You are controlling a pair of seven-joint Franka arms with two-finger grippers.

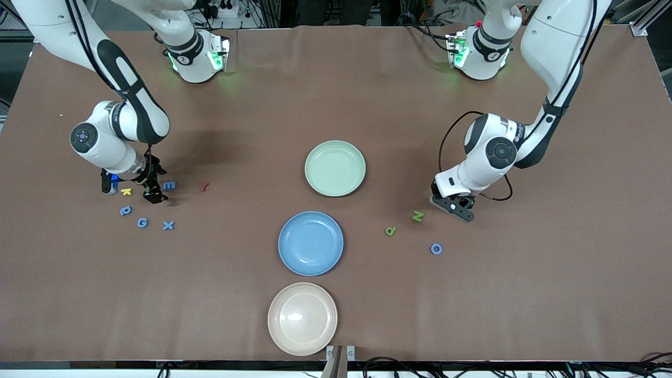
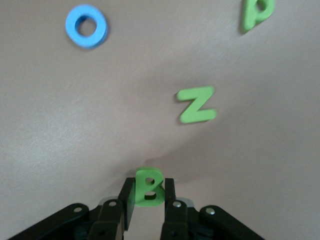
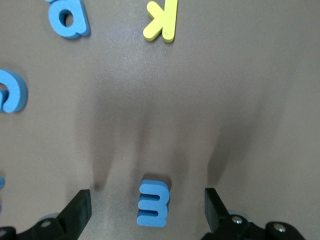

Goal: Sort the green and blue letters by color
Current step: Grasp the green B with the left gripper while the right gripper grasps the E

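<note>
My left gripper (image 2: 148,194) is shut on a green letter B (image 2: 148,186), which stands upright between the pads. That gripper (image 1: 462,212) is low over the table, beside the green N (image 1: 417,216). A green P (image 1: 390,230) and a blue O (image 1: 436,249) lie nearer the front camera. My right gripper (image 3: 147,201) is open, its fingers on either side of a blue M (image 3: 153,203) without touching it. In the front view it (image 1: 132,190) hangs beside the yellow K (image 1: 126,191). Three more blue letters lie there: a small one (image 1: 125,210), a G (image 1: 142,223) and an X (image 1: 168,226).
Three plates run down the middle of the table: pale green (image 1: 335,168), blue (image 1: 311,243) and beige (image 1: 302,318), all bare. A dark red letter (image 1: 205,186) lies between the blue M (image 1: 169,185) and the green plate.
</note>
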